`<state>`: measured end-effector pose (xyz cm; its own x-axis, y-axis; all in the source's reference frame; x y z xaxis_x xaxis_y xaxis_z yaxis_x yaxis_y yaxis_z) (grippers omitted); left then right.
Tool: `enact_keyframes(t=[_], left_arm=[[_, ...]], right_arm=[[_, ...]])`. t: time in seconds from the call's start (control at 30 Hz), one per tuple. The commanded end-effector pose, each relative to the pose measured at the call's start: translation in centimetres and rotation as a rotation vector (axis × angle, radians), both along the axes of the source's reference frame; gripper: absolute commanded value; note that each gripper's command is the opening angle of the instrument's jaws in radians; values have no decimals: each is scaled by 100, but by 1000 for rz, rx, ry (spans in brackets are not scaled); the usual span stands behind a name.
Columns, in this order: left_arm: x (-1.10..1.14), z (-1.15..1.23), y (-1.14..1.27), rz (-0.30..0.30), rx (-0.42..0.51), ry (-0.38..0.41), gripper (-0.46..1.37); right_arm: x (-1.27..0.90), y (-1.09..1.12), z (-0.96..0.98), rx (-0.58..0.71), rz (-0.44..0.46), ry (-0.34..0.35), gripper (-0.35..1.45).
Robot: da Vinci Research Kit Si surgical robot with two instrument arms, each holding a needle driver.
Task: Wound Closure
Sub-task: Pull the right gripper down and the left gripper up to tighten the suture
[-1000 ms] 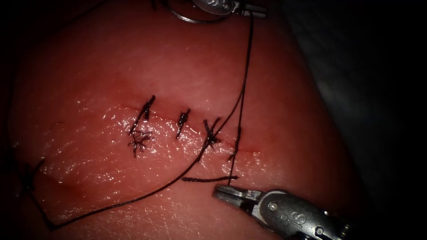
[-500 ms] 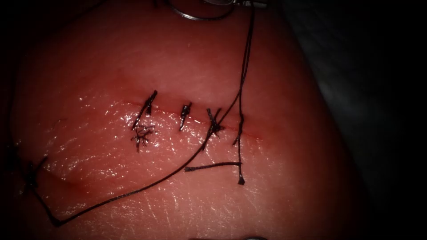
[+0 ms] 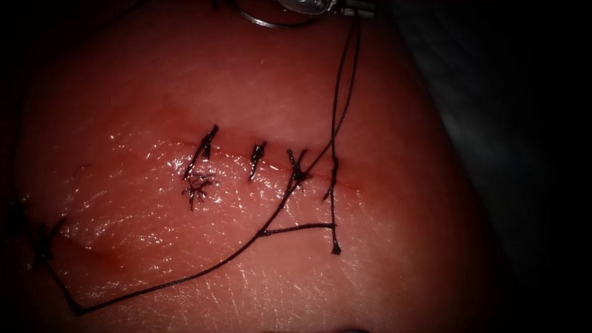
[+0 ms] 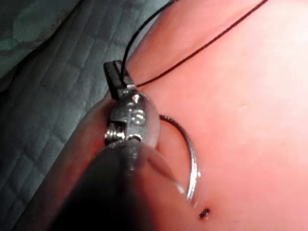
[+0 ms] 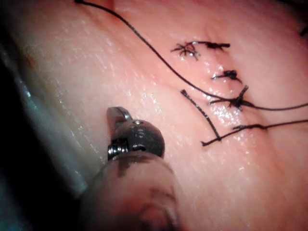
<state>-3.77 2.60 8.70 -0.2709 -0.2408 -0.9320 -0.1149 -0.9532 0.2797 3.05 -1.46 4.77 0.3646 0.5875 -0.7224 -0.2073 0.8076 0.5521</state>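
Black thread (image 3: 185,280): 4 stitches (image 3: 256,160) across cut (image 3: 345,185); 1 needle (image 4: 192,163), L tool (image 4: 115,79).

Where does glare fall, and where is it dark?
Endoscope view: glare on wet tissue by the cut, dark edges. Left wrist view: highlights on the needle lying loose and the left tool, which holds thread. Right wrist view: glare beside the empty right tool.

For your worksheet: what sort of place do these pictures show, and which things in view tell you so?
Probably a surgical training bench. A slab of tissue bears a cut closed by dark stitches. The left tool holds thread beside a curved needle lying free on the tissue; the right tool holds nothing. Quilted cloth lies alongside.
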Motion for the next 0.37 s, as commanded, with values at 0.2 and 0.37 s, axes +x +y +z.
enact_keyframes(t=[0.2, 0.37], left_arm=[[1, 2, 3, 4, 3, -1, -35], [2, 1, 3, 4, 3, -1, -35]], right_arm=[[1, 0, 1, -1, 8, -6, -35], [0, 2, 2, -5, 20, -6, -35]])
